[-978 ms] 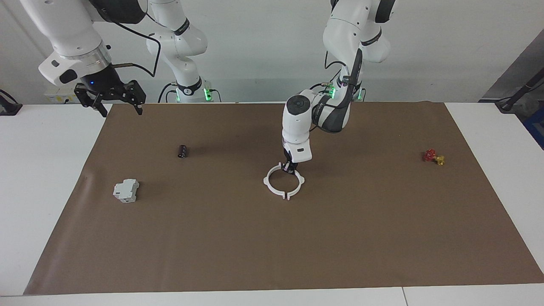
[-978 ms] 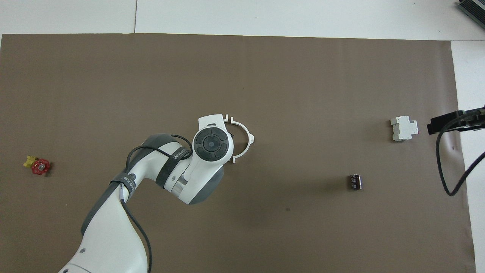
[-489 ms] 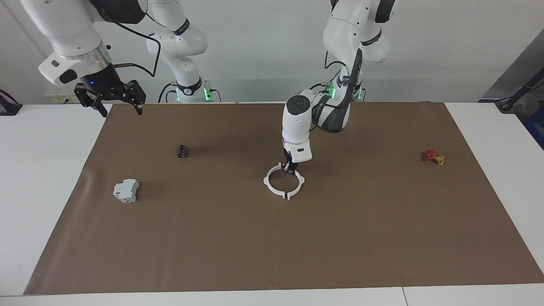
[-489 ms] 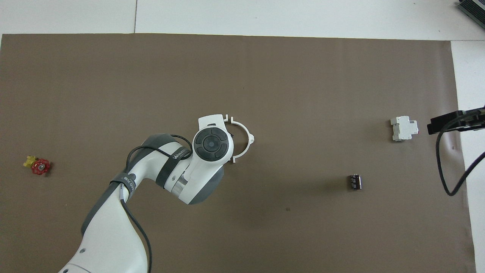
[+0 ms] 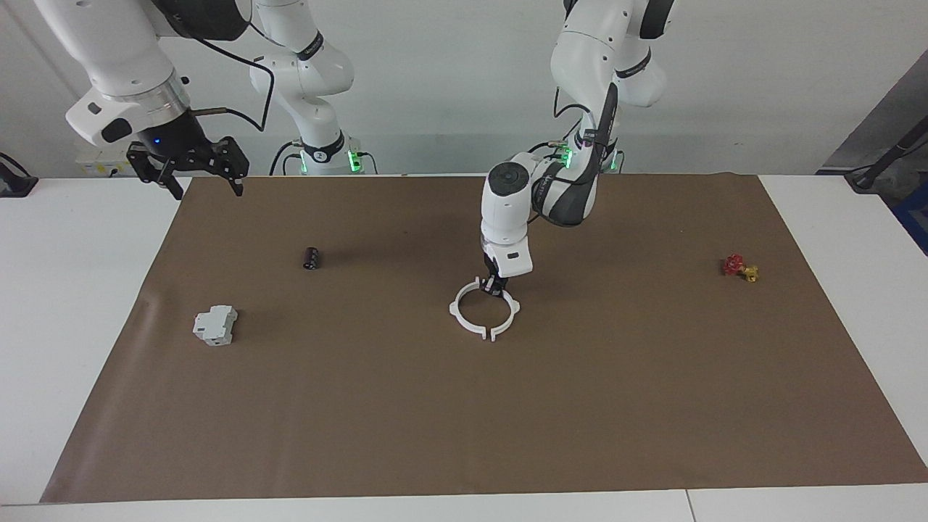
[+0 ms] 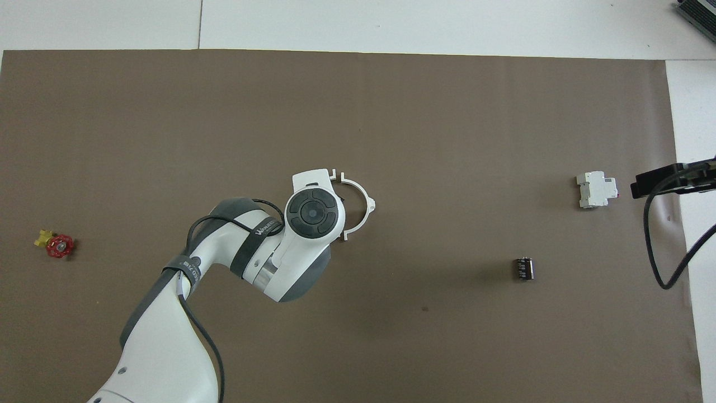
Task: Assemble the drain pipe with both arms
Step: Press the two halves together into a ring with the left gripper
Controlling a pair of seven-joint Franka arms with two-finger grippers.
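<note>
The drain pipe (image 5: 454,308) lies as a flat white ring with lugs in the middle of the brown mat, with a narrow gap where two end tabs meet at its edge farthest from the robots. My left gripper (image 5: 494,288) points straight down and is shut on the ring's rim nearest the robots. In the overhead view the left wrist hides the gripper and half of the drain pipe (image 6: 366,196). My right gripper (image 5: 201,176) waits open, held up over the mat's edge at the right arm's end.
A boxy grey-white block (image 5: 215,325) and a small black cylinder (image 5: 311,258) lie toward the right arm's end. A small red-and-yellow piece (image 5: 739,267) lies toward the left arm's end. The brown mat (image 5: 464,420) covers most of the white table.
</note>
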